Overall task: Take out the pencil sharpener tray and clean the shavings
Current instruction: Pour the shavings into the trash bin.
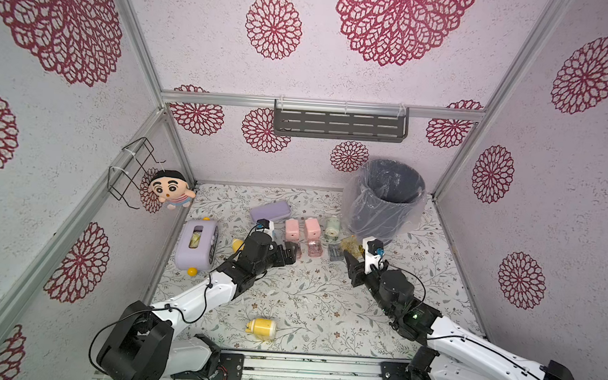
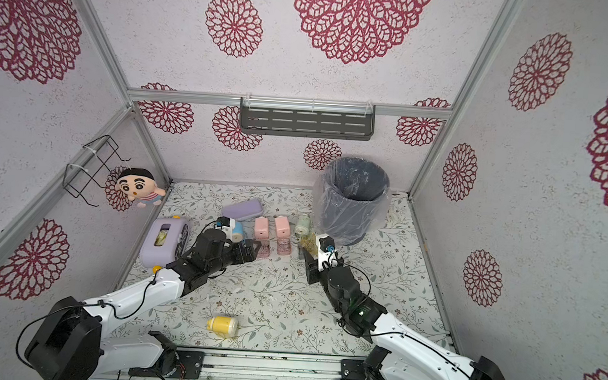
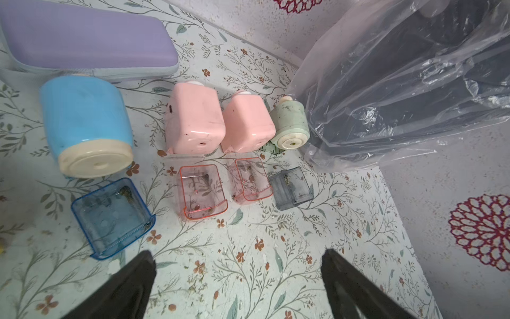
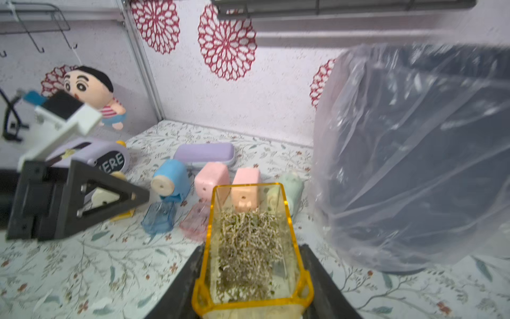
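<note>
In a top view, the right gripper (image 1: 351, 260) clamps the yellow tray (image 1: 350, 244) just beside the lined bin (image 1: 377, 217), so the right arm is the nearer one. Left wrist view: the left gripper (image 3: 237, 265) stands wide and holds nothing. Right wrist view: the tray's long axis runs straight out from the jaws, with the shavings (image 4: 248, 248) heaped inside. The bin lies beside the tray, off its axis.

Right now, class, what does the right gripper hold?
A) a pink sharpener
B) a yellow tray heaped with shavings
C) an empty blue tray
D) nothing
B: in the right wrist view the right gripper is shut on the yellow tray, with shavings piled inside.
</note>
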Available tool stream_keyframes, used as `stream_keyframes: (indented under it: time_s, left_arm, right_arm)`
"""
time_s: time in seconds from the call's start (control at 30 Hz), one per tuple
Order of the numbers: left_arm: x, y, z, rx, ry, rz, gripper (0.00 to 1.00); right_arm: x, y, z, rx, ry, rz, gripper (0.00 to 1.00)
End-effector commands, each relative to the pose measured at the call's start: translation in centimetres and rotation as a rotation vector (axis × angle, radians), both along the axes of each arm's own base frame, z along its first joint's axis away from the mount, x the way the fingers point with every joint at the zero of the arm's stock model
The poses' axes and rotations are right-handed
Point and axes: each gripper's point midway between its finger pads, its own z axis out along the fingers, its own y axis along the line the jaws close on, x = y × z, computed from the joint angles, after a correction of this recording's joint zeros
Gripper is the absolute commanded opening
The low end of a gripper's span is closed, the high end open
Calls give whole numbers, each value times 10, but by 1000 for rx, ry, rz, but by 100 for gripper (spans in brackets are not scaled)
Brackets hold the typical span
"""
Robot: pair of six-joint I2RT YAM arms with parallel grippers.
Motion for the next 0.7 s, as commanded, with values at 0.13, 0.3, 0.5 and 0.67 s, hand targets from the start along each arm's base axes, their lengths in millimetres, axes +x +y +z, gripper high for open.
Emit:
stream_keyframes:
  time_s: [0.13, 0.3, 0.5, 0.67]
  left_arm:
    - [-2, -1, 35, -20, -147, -14, 97]
    - [-4, 2, 43, -16, -168, -6, 97]
    - [-6, 3, 45, -16, -181, -3, 97]
    - [-6, 3, 44, -7, -183, -4, 97]
  right_arm:
    - [40, -23, 85, -45, -74, -111, 36]
    - [85, -40, 107, -74, -35, -197, 37]
    - [149, -68, 111, -65, 45, -292, 37]
    - [197, -90, 99, -32, 153, -354, 37]
